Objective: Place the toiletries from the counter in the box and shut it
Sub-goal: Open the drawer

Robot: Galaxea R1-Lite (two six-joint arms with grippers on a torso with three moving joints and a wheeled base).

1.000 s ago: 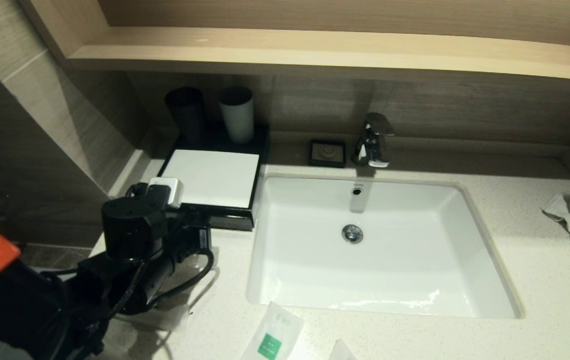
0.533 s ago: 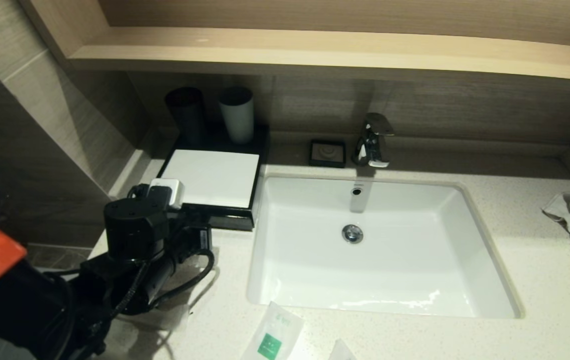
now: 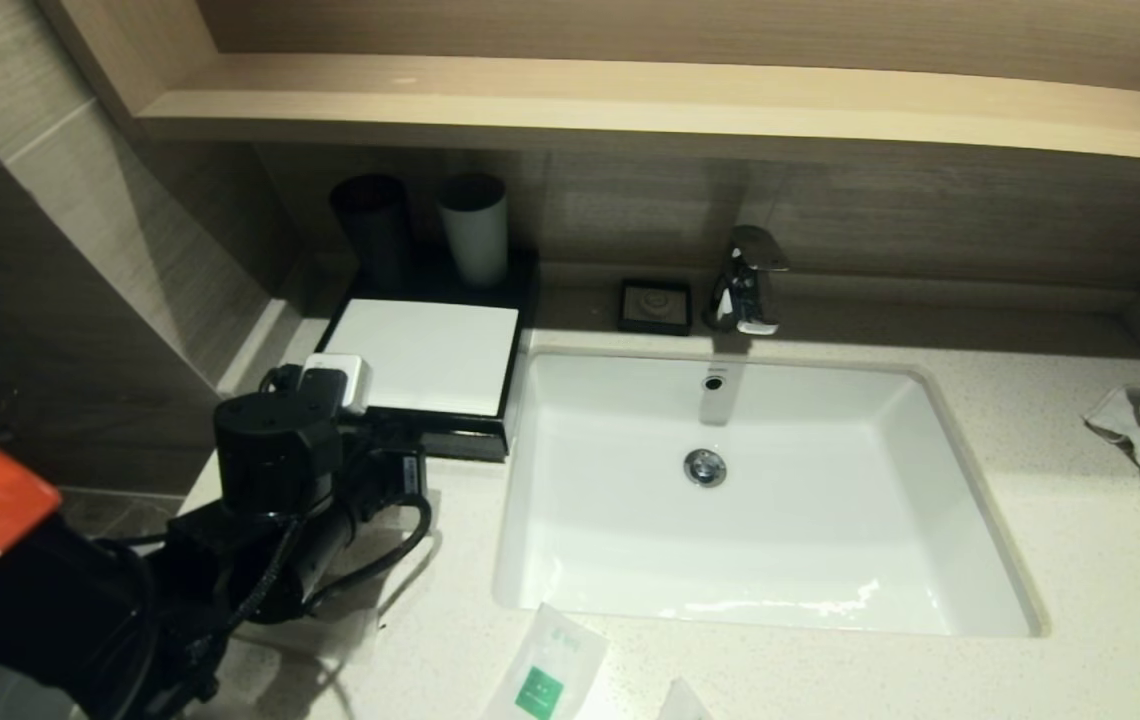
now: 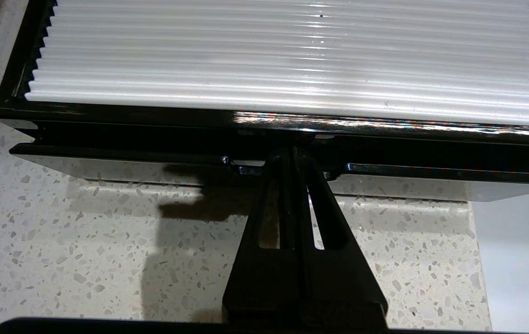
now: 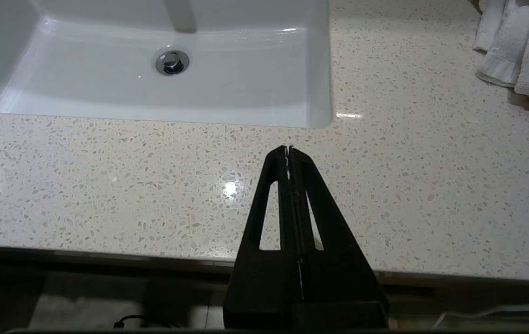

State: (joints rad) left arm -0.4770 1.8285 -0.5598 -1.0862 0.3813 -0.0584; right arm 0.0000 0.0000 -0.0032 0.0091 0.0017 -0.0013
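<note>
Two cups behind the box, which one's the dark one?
The black cup, the one on the robot's left, nearer the side wall. The cup beside it is pale grey and stands closer to the faucet. Both are upright behind the box.

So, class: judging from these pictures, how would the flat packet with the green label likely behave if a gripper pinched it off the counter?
The packet looks thin and translucent, so it would probably flop rather than stay stiff. It lies flat on the smooth counter, so the fingers may slide it before getting under an edge. It seems light, and unlikely to roll.

Box nr-shut; packet on counter
</note>
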